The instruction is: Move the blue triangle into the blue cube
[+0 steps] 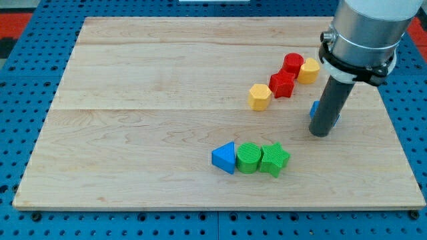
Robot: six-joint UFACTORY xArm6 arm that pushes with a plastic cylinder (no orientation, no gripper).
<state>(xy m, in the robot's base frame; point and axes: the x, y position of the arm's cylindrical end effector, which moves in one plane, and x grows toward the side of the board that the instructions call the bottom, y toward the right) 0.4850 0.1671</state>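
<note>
The blue triangle (225, 158) lies low in the middle of the wooden board (133, 100), touching a green cylinder (249, 158) on its right. The blue cube (314, 109) is at the view's right, mostly hidden behind my rod; only slivers show on either side of it. My tip (321, 133) rests on the board right in front of the blue cube, far to the right and above the blue triangle.
A green star (275, 159) touches the green cylinder's right side. Higher up, a yellow hexagon (259, 97), a red star (282, 84), a red cylinder (292, 63) and a yellow block (308, 70) form a diagonal line.
</note>
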